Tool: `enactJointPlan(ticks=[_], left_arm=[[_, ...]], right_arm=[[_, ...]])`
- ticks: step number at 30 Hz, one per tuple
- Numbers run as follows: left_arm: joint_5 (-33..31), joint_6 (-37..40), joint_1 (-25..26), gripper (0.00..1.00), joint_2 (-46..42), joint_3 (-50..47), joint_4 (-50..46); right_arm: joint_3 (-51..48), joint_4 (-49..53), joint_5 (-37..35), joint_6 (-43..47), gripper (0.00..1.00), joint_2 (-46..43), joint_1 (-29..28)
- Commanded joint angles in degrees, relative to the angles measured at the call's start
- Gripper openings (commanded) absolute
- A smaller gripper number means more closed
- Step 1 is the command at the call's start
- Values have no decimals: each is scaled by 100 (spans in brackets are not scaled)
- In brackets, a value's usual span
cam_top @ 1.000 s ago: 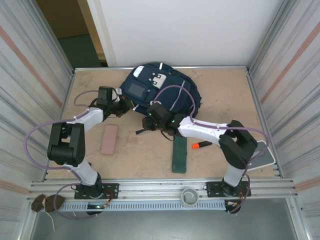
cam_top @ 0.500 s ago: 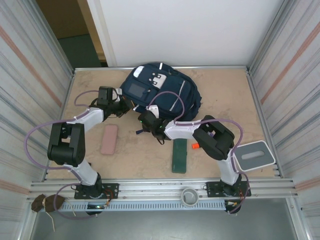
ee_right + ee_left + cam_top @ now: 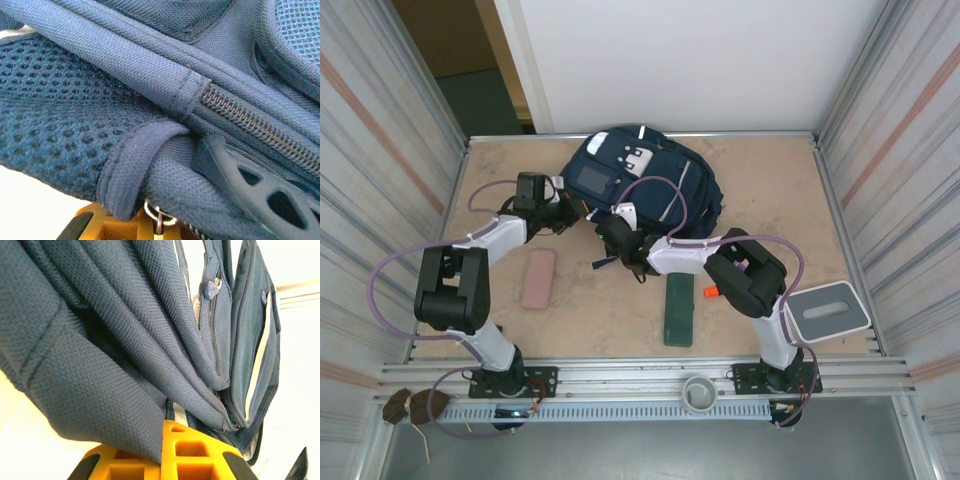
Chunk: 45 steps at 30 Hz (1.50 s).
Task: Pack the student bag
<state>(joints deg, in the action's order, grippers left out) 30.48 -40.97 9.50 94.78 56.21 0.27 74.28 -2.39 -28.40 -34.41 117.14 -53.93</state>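
**R gripper [image 3: 612, 232] pinching student bag [image 3: 645, 180] zip pull: opening step**

On table [image 3: 770, 190], bag lies far-centre. L gripper [image 3: 567, 213] at its left edge; grip can't be told. Next, prob.: R draws zip [image 3: 250, 122] open w/o slipping.

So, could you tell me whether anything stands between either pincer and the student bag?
Nothing visible does: the left pincer and the right pincer both touch the student bag at its near edge.
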Motion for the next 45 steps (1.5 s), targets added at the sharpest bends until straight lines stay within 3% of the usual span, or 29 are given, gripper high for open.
enactJointPlan(ticks=[1, 17, 20, 24, 25, 28, 31, 34, 37, 42, 45], left_arm=[[220, 199, -71, 0, -343, 4, 108], [-74, 771, -638, 0, -93, 188, -300], [-177, 852, -679, 0, -49, 206, -374], [-301, 1000, -739, 0, 28, 271, -482], [-289, 1020, -741, 7, 62, 315, -507], [-296, 1121, -741, 40, 10, 479, -733], [-635, 1419, -735, 54, -418, 319, -720], [-986, 2121, -639, 60, -907, 47, -353], [-836, 3167, -263, 61, -1239, -274, 357], [-815, 5820, 824, 61, -1550, -1118, 1496], [-545, 7179, 1181, 62, -1471, -1498, 1801]], right_arm=[[-258, 257, -254, 69, 0, -443, 105], [-2055, 1052, 706, 111, 0, -2224, 794], [-2273, 1119, 1109, 208, 0, -2497, 1039], [-2254, 855, 2242, 384, 0, -2481, 1276], [-2135, 765, 2519, 323, 0, -2387, 1234], [-1725, 767, 2890, 248, 0, -2196, 1080], [-1493, 949, 3070, 260, 0, -2193, 1097], [-1412, 1102, 3396, 294, 0, -2215, 1220], [-1391, 1168, 3699, 320, 0, -2210, 1358], [-1342, 1188, 4099, 286, 0, -2289, 1534], [-1311, 1244, 4205, 277, 0, -2397, 1575]])
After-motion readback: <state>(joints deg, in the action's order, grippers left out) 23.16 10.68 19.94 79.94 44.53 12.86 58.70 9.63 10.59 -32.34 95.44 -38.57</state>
